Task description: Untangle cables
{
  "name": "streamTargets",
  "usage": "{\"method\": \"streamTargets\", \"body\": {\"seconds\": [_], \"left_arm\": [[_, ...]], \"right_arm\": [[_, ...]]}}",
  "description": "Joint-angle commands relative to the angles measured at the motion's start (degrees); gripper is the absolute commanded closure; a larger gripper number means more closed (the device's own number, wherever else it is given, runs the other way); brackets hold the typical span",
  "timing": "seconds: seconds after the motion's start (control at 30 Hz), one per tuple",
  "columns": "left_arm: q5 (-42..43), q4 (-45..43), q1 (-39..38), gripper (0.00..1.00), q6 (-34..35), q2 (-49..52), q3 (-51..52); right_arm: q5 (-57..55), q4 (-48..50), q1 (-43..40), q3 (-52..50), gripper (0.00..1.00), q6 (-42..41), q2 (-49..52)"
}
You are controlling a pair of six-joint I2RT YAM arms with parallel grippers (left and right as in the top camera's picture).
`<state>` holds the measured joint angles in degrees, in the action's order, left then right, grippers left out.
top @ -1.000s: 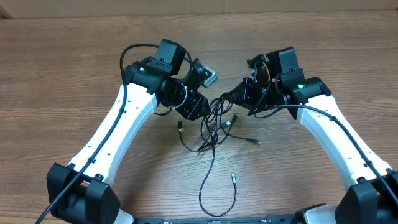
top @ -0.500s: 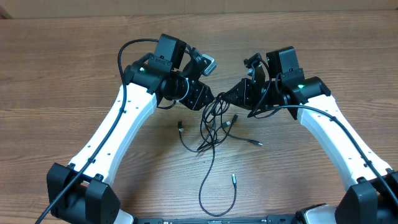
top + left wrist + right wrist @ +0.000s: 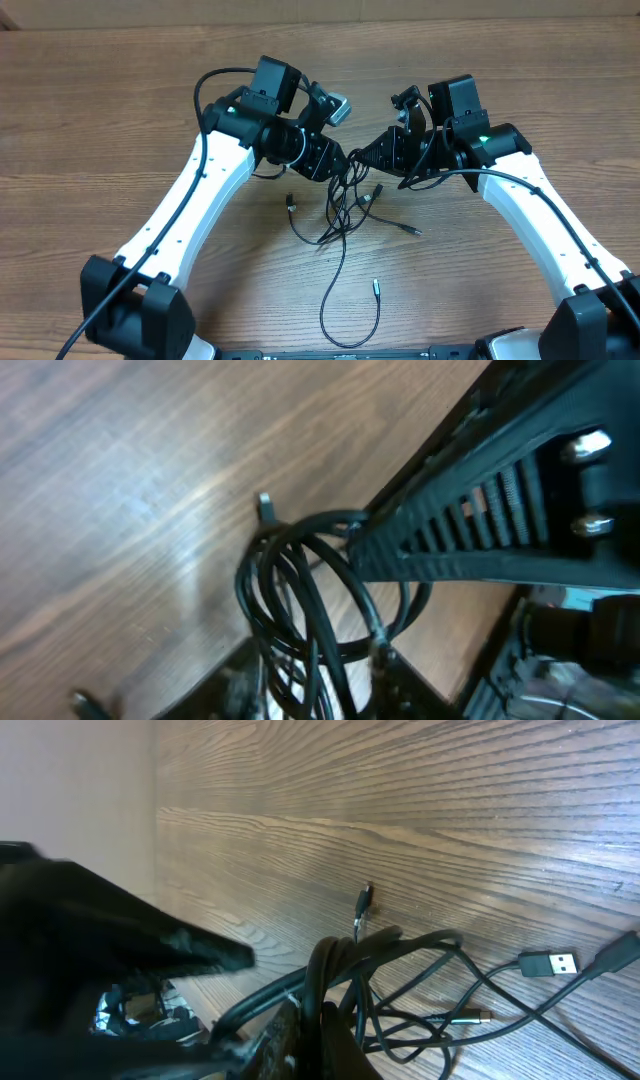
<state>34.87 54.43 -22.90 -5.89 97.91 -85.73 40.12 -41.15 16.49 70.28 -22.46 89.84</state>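
Note:
The cables (image 3: pixel 345 195) are thin black cords bunched in a tangle on the wooden table, with loose ends trailing toward me. My right gripper (image 3: pixel 360 158) is shut on a few strands at the top of the bunch, and the cord (image 3: pixel 400 955) is pinched between its fingers (image 3: pixel 322 1030). My left gripper (image 3: pixel 335 162) sits right beside it on the left. Its jaws stand apart around a loop of the cables (image 3: pixel 300 580), with wood showing between the strands and the left gripper's (image 3: pixel 320 685) fingers. The right gripper's ribbed finger (image 3: pixel 470 530) crosses the left wrist view.
One long cable runs toward the front edge, loops and ends in a silver plug (image 3: pixel 377 287). Other plug ends lie at the left (image 3: pixel 291 203) and right (image 3: pixel 412 229) of the bunch. A USB plug (image 3: pixel 555 963) lies flat on the table (image 3: pixel 120 120).
The left gripper has shifted a little right and up, closer onto the bunch beside the right gripper, and its jaws have narrowed slightly. The right arm has stayed still.

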Motion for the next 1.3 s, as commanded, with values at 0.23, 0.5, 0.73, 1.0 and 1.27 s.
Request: {"method": "streamTargets", "body": {"seconds": [0.23,0.5,0.73,1.0,1.27], "left_arm": [[4.5,-0.5,0.0,0.93,0.3,4.3,-0.2],[6.2,5.2,8.5,0.96,-1.6,3.0,-8.4],[14.5,9.6,16.9,0.96,-4.3,0.6,-16.1],[24.4,9.1,23.4,0.96,-4.9,-2.6,-16.4],[27.6,7.3,31.3,0.96,-4.9,-5.5,-16.4]], "right_arm": [[0.7,0.3,-0.1,1.4,0.96,0.5,-0.6],[-10.4,-5.4,-0.1,1.4,0.96,0.0,-0.6],[-15.1,-8.7,-0.1,1.4,0.96,0.0,-0.6],[-15.3,-8.7,-0.1,1.4,0.96,0.0,-0.6],[-16.1,-8.8,-0.1,1.4,0.96,0.0,-0.6]]}}
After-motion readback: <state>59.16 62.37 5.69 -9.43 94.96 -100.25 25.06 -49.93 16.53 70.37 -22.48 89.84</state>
